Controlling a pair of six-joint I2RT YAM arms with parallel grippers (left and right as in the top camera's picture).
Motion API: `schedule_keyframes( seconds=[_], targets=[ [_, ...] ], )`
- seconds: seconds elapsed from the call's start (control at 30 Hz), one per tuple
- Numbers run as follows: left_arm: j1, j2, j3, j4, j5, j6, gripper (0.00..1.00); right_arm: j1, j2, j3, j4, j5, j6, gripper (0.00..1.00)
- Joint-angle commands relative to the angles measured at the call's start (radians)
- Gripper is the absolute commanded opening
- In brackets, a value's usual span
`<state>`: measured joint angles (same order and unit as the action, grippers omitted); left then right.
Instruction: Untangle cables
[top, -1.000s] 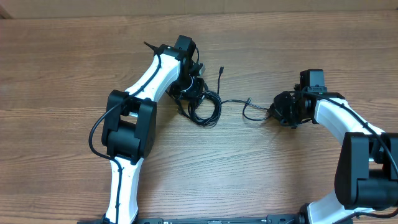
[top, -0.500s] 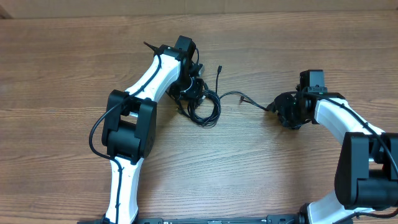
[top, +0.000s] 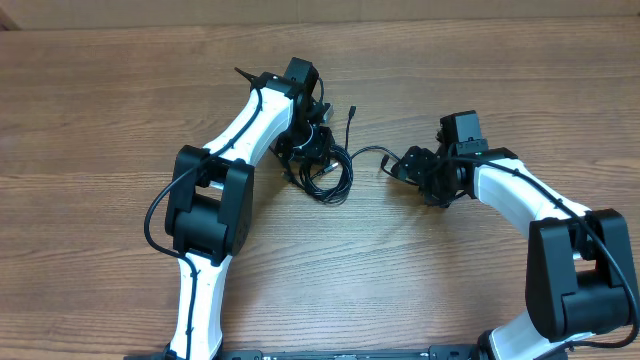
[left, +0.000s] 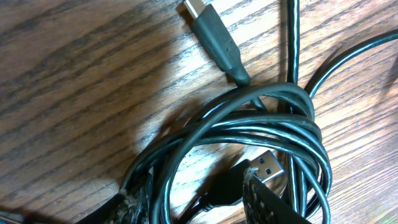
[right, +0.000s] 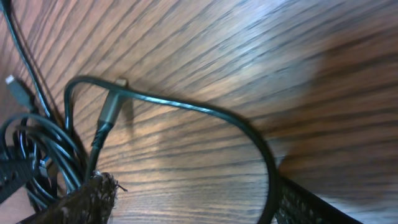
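Overhead view: cables (top: 335, 172) bunched at centre under my left gripper (left: 199, 202), fingers apart astride the coil; my right gripper (right: 193, 199), fingers wide apart, facing a loose strand's plug (right: 107, 112). Step, I judge: seeking a grip; next, pinch that plug, draw right.

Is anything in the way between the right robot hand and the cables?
No, nothing visible is in the way. The right gripper is right at the cables. One loose strand curves over the bare table between its open fingers.
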<state>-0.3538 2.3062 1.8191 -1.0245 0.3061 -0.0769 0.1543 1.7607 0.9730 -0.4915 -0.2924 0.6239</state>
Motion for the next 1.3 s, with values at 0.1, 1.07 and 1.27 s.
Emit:
schedule_keyframes(
  seconds=[0.1,1.07,1.27],
  targets=[
    [0.011,0.029,-0.023,-0.010,-0.075,-0.002,0.54,-0.004,-0.051,0.090,-0.145,-0.026,-0.017,0.80],
    [0.000,-0.107,-0.029,-0.060,-0.212,0.056,0.52,0.156,-0.036,0.250,-0.313,-0.015,-0.098,0.88],
    [-0.013,-0.107,-0.111,-0.006,-0.175,0.223,0.63,0.179,-0.035,0.238,-0.275,-0.015,-0.098,0.89]
  ],
)
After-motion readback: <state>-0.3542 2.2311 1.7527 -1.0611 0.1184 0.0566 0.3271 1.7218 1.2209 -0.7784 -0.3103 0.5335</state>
